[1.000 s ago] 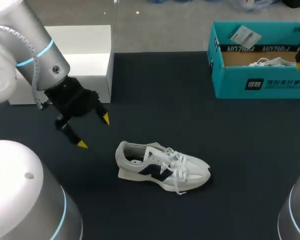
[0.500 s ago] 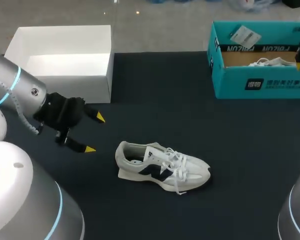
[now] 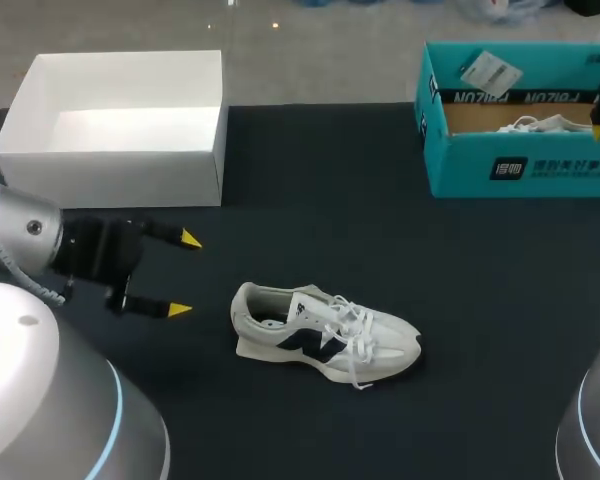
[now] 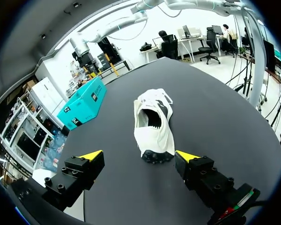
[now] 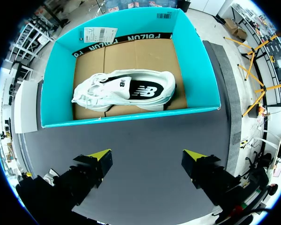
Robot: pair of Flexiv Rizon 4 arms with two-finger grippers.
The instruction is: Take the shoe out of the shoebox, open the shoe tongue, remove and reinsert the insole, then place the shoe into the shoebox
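Matt cardboard shoebox (image 3: pixel 460 165), perhaps leather shoe (image 3: pixel 325 335)

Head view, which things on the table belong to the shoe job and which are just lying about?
Job: white lace-up sneaker with dark side mark on the table; open teal cardboard shoebox; open left gripper near its heel.
Likely lying about: open white cardboard box; second white sneaker inside the shoebox.

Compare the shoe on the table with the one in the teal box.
The table shoe stands upright on its sole; the boxed shoe does too. The table shoe sits on the dark table; the boxed shoe rests inside the teal box. Both are white with dark side logos.
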